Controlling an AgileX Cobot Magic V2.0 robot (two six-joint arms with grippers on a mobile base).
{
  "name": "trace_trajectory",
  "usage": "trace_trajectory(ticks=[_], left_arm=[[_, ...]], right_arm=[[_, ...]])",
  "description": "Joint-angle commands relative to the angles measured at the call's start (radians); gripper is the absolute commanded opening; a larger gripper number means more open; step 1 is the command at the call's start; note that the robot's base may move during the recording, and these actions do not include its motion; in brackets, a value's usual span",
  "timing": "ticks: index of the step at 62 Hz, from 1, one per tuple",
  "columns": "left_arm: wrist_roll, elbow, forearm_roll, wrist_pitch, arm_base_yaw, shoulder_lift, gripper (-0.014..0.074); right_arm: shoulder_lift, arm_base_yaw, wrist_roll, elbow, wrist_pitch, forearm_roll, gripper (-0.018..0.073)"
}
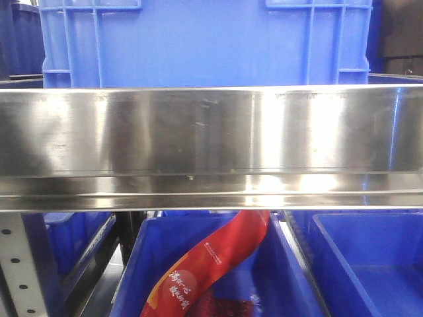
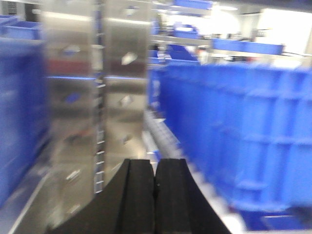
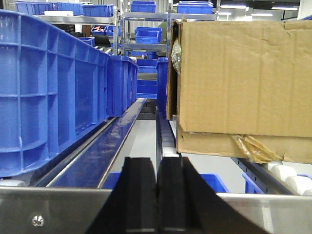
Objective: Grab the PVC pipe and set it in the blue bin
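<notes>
No PVC pipe shows in any view. Blue bins surround me: a large one (image 1: pixel 198 43) on the steel shelf, one below (image 1: pixel 211 264) holding a red packet (image 1: pixel 211 264), and another at lower right (image 1: pixel 370 264). My left gripper (image 2: pixel 155 163) is shut and empty, with a blurred row of blue bins (image 2: pixel 234 131) to its right. My right gripper (image 3: pixel 158 161) is shut and empty, over a steel rail, between a tall blue bin (image 3: pixel 48 92) and a cardboard box (image 3: pixel 243 78). Neither gripper shows in the front view.
A wide steel shelf beam (image 1: pixel 211 148) fills the middle of the front view. A steel upright (image 2: pixel 97 97) stands ahead of the left gripper. Roller tracks (image 3: pixel 165 131) run between the bin and the box. More shelves with small blue bins (image 3: pixel 146 34) stand far behind.
</notes>
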Motion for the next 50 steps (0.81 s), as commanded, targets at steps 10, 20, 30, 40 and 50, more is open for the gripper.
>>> trace_trajectory(ticks=[10, 20, 30, 40, 50], left_arm=[[-0.002, 0.136, 0.006, 0.014, 0.068, -0.162, -0.0111], [-0.002, 0.175, 0.006, -0.035, 0.07, -0.198, -0.0111], [-0.002, 0.175, 0.033, -0.047, 0.086, -0.198, -0.0111], [-0.002, 0.175, 0.049, -0.043, 0.108, -0.198, -0.0111], [-0.002, 0.175, 0.068, 0.016, 0.104, -0.198, -0.0111]], right_arm=[[-0.003, -0.005, -0.006, 0.002, -0.009, -0.009, -0.0163], [-0.003, -0.005, -0.006, 0.002, -0.009, -0.009, -0.0163], [-0.003, -0.005, -0.006, 0.002, -0.009, -0.009, -0.0163], [-0.003, -0.005, -0.006, 0.002, -0.009, -0.009, -0.0163], [-0.003, -0.005, -0.006, 0.002, -0.009, -0.009, -0.0163]])
